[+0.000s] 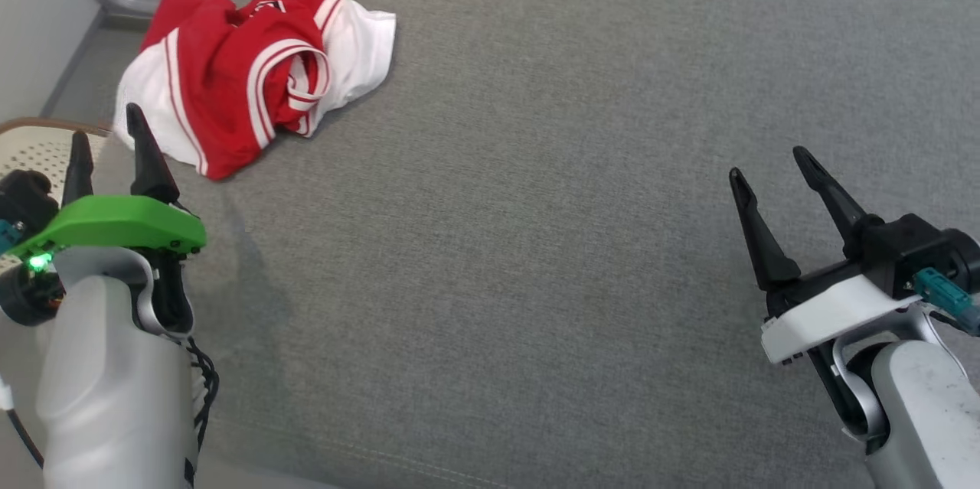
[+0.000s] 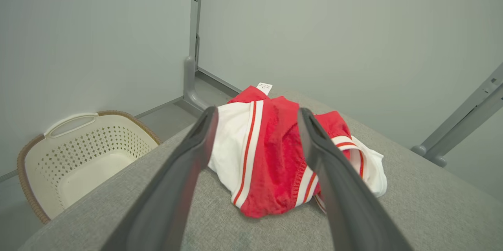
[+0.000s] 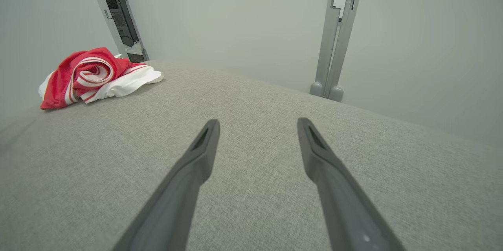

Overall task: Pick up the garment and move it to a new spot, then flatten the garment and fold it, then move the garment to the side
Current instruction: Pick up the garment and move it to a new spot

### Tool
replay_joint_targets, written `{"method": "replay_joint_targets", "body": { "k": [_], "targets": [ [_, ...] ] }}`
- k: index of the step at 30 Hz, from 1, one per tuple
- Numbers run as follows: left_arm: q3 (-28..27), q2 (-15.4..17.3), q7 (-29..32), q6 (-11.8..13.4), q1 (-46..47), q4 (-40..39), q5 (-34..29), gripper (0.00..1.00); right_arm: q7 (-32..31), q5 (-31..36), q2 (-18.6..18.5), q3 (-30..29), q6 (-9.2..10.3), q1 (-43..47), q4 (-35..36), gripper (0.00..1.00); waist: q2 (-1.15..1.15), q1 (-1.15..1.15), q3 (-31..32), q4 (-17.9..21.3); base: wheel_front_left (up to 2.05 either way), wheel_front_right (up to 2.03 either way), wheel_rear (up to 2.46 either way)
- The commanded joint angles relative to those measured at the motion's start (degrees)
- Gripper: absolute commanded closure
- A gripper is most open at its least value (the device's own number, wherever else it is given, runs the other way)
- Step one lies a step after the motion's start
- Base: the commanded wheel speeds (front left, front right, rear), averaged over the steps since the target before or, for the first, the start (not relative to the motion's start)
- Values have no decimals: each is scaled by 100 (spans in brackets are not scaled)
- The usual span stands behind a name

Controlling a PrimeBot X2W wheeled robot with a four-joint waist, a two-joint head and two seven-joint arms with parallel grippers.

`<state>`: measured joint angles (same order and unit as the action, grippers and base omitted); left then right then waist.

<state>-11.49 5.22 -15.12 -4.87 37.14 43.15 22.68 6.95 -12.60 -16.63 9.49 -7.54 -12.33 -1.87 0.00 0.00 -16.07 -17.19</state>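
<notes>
A red and white garment (image 1: 245, 72) lies crumpled at the far left corner of the grey padded surface (image 1: 536, 206). My left gripper (image 1: 107, 133) hovers open at the left edge, just short of the garment (image 2: 271, 160), with nothing between its fingers. Far from the cloth, my right gripper (image 1: 773, 164) stands open over bare surface at the right. In the right wrist view the garment (image 3: 94, 76) sits at the far left, and the right gripper (image 3: 257, 123) holds nothing.
A cream perforated laundry basket (image 2: 74, 156) with a brown rim stands on the floor beside the surface's left edge (image 1: 38, 141). Grey frame posts (image 3: 338, 31) rise behind the surface, against pale walls.
</notes>
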Motion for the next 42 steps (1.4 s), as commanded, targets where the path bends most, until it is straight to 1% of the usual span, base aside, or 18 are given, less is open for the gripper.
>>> {"method": "replay_joint_targets", "body": {
  "k": [1,5,8,12,16,18,21,22,23,24,26,29,34,38,42],
  "targets": [
    [-42,116,63,-36,271,133,128,0,-39,54,-36,-9,11,-116,145,0,0,0,-844,783,0,0,0],
    [-124,377,389,-60,780,519,254,0,-117,97,-80,-27,11,-165,542,0,0,0,-1278,1044,0,0,0],
    [-243,600,751,-38,1093,765,431,0,-157,132,-60,-48,11,-157,792,0,0,0,-1569,1228,0,0,0],
    [-331,880,1236,-4,1388,1020,554,0,-146,178,-48,-148,11,-88,962,0,0,0,-1839,1395,0,0,0],
    [-435,1024,1603,51,1535,1227,732,0,-65,210,0,-213,11,-59,1037,0,0,0,-1954,1549,0,0,0],
    [-456,1044,1738,116,1550,1303,774,0,-39,224,27,-233,11,-43,1049,0,0,0,-1967,1596,0,0,0],
    [-443,1069,1908,133,1520,1484,771,0,-8,231,50,-237,11,-69,1011,0,0,0,-1955,1644,0,0,0],
    [-426,1052,1941,138,1498,1544,766,19,1,237,64,-235,11,-79,986,0,0,0,-1928,1651,0,0,0],
    [-408,1056,1962,133,1479,1584,760,94,19,240,76,-234,11,-84,963,0,0,0,-1899,1651,0,0,0],
    [-370,1063,1996,122,1453,1620,726,100,34,240,89,-241,11,-86,932,0,0,0,-1853,1641,0,0,0],
    [-337,1095,1948,77,1445,1595,707,100,77,237,113,-245,11,-82,866,0,0,0,-1747,1599,0,0,0],
    [-307,1251,1818,31,1442,1438,689,100,130,220,158,-188,11,-90,745,0,0,0,-1532,1527,0,0,0],
    [-228,1641,1536,-47,1424,946,562,100,310,142,320,-43,11,-138,420,0,0,0,-989,1440,0,0,0],
    [23,1694,1661,-179,1459,392,492,100,468,37,471,80,11,-165,79,0,0,0,-471,1453,0,0,0],
    [356,1592,1947,-220,1522,-385,455,100,619,-38,655,140,11,-113,-243,0,0,0,45,1567,0,0,0]
  ]
}}
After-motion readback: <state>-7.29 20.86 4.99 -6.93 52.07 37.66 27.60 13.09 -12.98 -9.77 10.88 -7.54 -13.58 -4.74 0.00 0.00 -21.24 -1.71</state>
